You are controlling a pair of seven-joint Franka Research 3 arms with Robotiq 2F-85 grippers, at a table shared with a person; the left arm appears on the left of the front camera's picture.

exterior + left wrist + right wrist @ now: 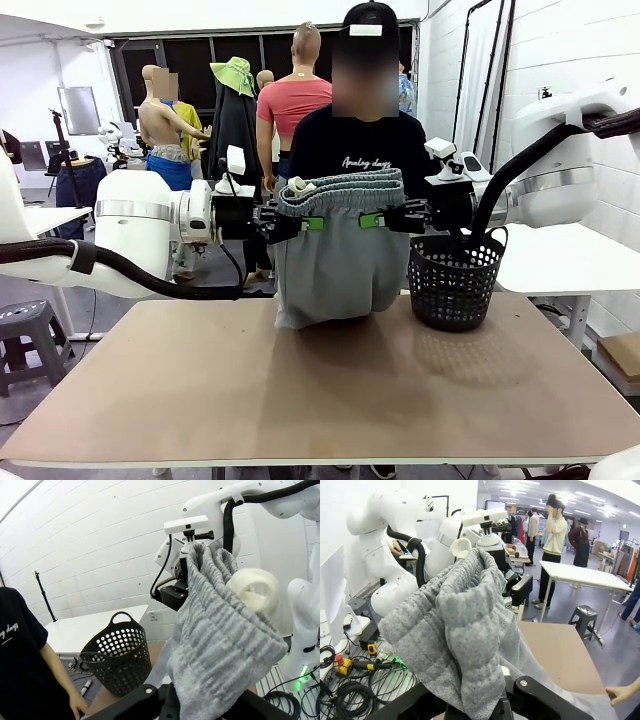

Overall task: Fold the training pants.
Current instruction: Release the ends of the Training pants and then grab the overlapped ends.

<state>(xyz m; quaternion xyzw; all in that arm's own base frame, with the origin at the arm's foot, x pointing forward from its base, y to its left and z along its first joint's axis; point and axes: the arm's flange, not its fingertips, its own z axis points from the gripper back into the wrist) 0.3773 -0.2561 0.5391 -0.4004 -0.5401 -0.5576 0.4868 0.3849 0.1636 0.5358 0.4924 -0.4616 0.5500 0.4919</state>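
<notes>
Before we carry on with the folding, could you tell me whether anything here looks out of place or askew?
Nothing serious. The pants hang from their waistband, gripped at each end by shut jaws, and their lower end lies bunched on the far edge of the table rather than flat. The basket stands upright beside them.

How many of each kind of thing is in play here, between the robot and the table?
Grey training pants: 1
Black basket: 1
Grippers: 2, the left gripper and the right gripper, both shut on the pants
Total: 4
</notes>
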